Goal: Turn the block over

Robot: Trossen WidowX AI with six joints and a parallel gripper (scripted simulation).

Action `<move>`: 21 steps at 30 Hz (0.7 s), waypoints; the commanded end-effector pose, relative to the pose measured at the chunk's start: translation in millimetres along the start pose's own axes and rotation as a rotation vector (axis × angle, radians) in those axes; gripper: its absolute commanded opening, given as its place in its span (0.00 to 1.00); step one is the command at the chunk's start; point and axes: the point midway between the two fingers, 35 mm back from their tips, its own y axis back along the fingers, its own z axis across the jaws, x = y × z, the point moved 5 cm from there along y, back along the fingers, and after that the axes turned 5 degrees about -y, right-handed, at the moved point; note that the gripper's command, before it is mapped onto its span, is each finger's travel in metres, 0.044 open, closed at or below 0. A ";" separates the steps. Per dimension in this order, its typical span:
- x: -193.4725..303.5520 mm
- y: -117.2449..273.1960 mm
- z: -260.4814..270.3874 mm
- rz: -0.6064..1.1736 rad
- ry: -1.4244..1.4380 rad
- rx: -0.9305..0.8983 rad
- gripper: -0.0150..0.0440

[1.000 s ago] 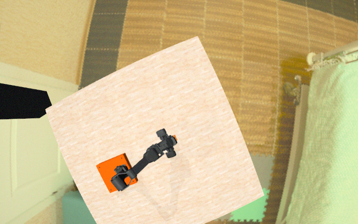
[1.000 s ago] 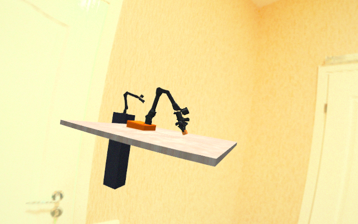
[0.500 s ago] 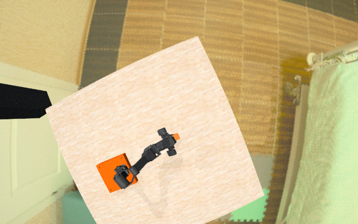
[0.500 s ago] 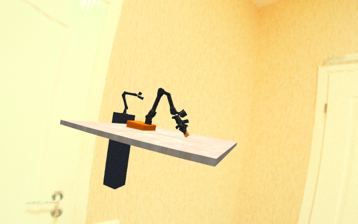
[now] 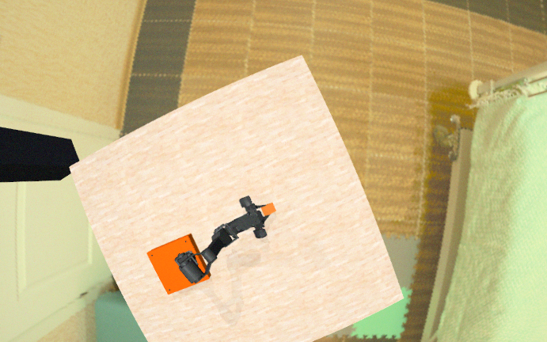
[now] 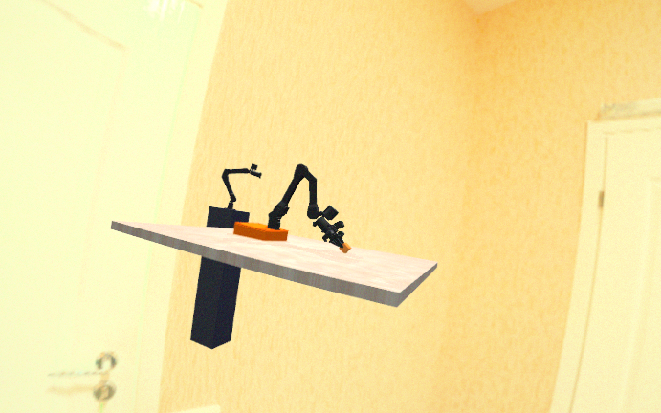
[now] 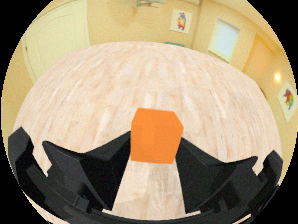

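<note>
The orange block [image 5: 268, 208] [image 6: 345, 248] [image 7: 156, 136] is held tilted at the end of the arm, over the table [image 5: 309, 127] [image 6: 414, 274] [image 7: 100, 75]. My gripper [image 5: 265, 211] [image 6: 342, 245] [image 7: 156, 145] is shut on it, with one finger on each side, and points forward and down at a slant. The block is close to the table top; whether a lower edge touches cannot be told. All the block faces that show are plain orange. The marked side cannot be made out in any view.
The arm's orange base [image 5: 162, 270] [image 6: 260, 231] sits on the table behind the gripper. A black column [image 6: 214, 303] with a small second arm [image 6: 228, 184] stands at the table's far side in the exterior view.
</note>
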 end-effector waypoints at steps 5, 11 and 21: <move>11.1 8.6 -4.3 -0.094 0.004 0.002 0.25; 10.7 11.4 -4.5 -0.125 0.003 0.000 0.25; 10.5 11.7 -4.5 -0.127 0.003 0.000 0.25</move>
